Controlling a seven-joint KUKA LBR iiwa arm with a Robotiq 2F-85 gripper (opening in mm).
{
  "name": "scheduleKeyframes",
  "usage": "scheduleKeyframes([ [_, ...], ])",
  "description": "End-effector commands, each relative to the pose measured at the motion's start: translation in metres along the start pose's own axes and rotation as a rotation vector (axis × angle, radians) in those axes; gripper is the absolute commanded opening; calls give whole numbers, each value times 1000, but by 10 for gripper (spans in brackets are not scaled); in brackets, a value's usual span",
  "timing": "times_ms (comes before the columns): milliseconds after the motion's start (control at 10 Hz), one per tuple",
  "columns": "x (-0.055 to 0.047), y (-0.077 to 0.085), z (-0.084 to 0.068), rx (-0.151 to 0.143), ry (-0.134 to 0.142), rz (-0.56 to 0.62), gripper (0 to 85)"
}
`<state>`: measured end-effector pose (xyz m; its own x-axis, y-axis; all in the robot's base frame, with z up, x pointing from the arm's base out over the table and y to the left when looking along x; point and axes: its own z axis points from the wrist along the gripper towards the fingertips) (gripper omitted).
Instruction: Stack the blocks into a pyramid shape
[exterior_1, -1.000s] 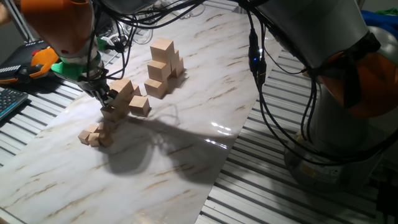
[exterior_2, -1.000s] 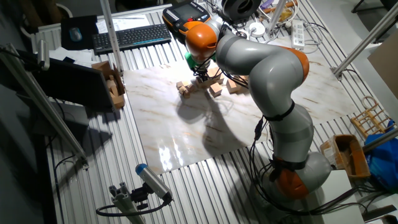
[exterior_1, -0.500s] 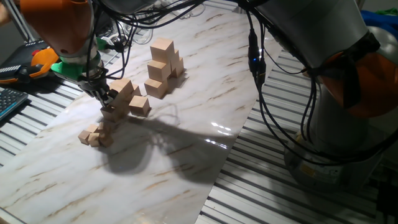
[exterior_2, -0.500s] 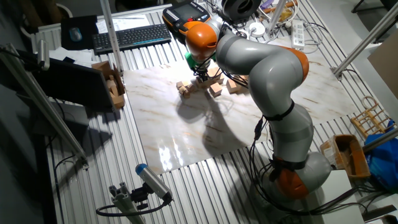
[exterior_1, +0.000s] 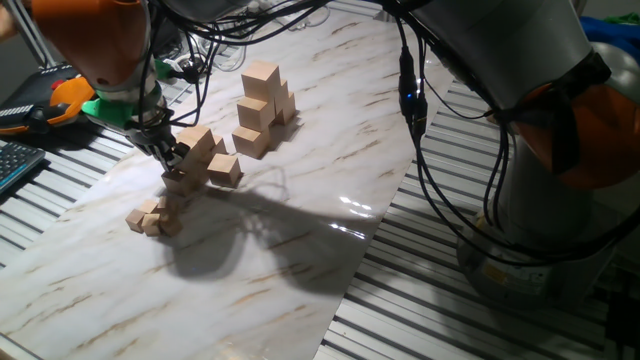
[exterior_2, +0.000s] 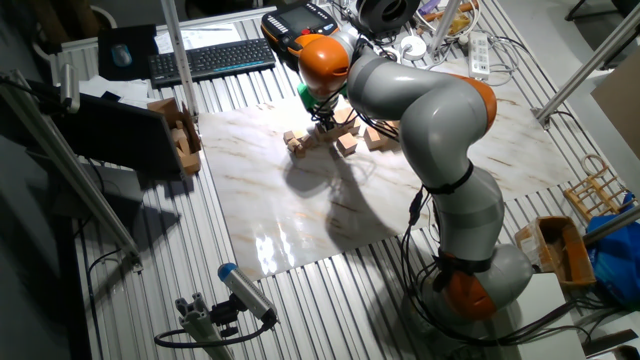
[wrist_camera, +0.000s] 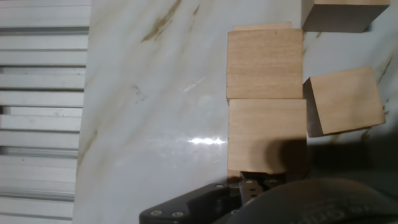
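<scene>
The arm (exterior_2: 440, 110) has light grey rounded links with orange joint bands, black cables running along it, and a green ring above the dark end effector (exterior_1: 168, 152).
</scene>
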<state>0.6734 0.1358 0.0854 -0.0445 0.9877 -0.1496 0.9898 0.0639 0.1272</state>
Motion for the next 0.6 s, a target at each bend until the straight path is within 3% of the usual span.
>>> scheduleKeyframes([
  [0,0,0,0,0,-1,0,0],
  [500,0,0,1,1,0,8,0],
])
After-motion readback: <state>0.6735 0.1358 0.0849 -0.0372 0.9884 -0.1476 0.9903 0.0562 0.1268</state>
